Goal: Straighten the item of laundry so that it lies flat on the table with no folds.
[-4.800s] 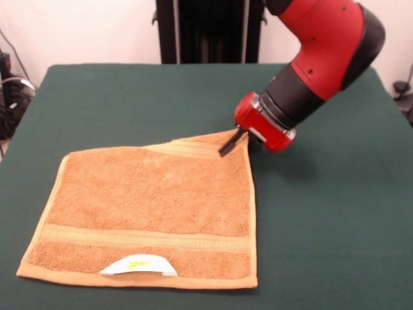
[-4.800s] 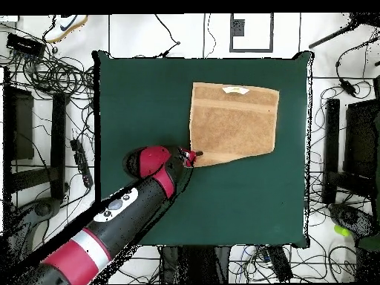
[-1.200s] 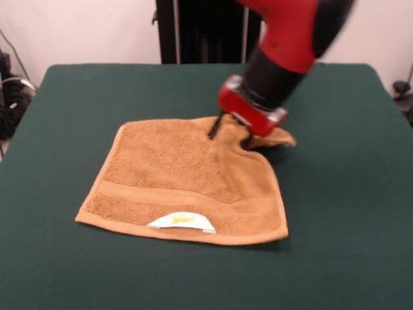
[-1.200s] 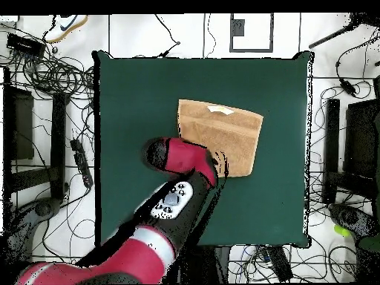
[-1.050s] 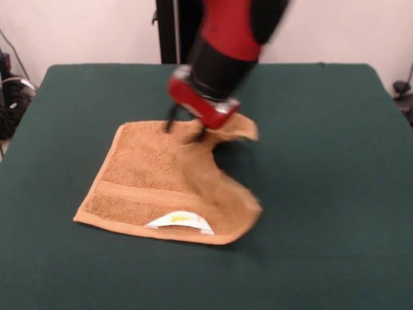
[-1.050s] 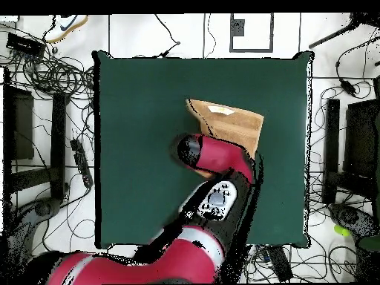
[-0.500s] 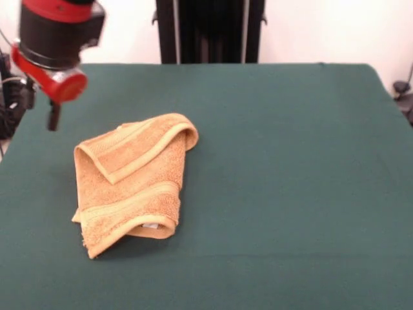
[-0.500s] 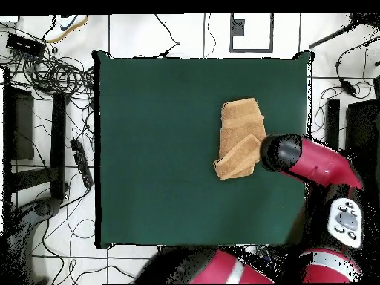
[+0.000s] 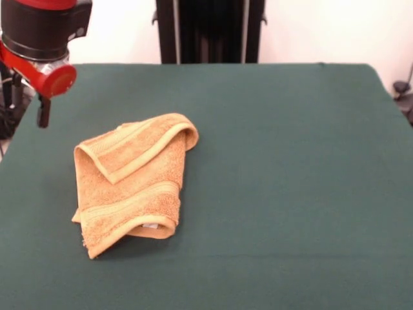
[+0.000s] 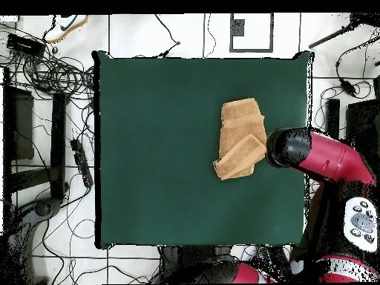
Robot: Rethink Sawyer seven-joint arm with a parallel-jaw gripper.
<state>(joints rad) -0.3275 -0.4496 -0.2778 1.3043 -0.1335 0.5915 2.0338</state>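
The towel (image 9: 132,177), which a few seconds ago lay almost flat with only one far corner pinched, now sits bunched and folded over itself on the left half of the table (image 9: 290,161), its label almost wholly tucked under the near fold. The gripper (image 9: 42,111) has let go and drawn off to the far left edge, clear of the cloth and holding nothing (both dark fingers show, and the jaws stand wide open). The sweep across seems to have set the task back: several layers now need unfolding, probably starting from the upper flap.
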